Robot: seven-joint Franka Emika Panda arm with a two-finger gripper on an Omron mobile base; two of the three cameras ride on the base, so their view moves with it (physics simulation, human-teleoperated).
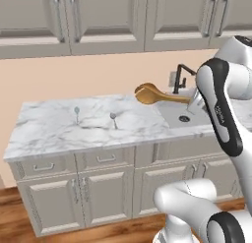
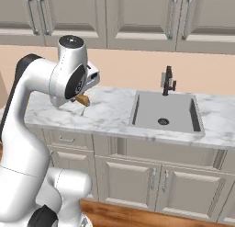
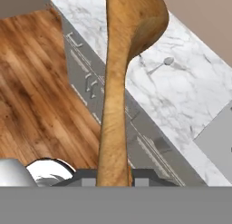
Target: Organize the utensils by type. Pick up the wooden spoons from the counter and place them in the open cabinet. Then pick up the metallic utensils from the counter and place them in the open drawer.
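- Nearest to me, the white robot arm with dark joints (image 1: 221, 114) rises from its base and bends high above the grey-beige cabinet fronts with metal bar handles (image 1: 106, 180).
- Its two-finger gripper (image 3: 114, 175) is closed around the handle of the large orange-brown wooden spoon with a round bowl (image 3: 118, 78); the handle passes between the two dark tips, and the bowl points away from the hand.
- From the left base camera, the same spoon (image 1: 152, 94) hangs in the air above the counter, its bowl toward the left, just beside the sink.
- From the right base camera, only a small brown part of the spoon (image 2: 83, 100) is visible under the arm's wrist.
- Below it lies the white marble counter with grey veining (image 1: 54, 129).
- On this counter rests a slim pale teal-blue spoon (image 1: 77, 113), and near it, to the right, a slim silver-grey spoon (image 1: 113, 120); the two are apart from each other.
- Further right, the grey sink basin (image 2: 165, 112) is set into the counter, with a dark faucet (image 2: 168, 81) behind it.
- Farthest, the closed upper cabinets (image 1: 106, 18) hang on the peach wall.
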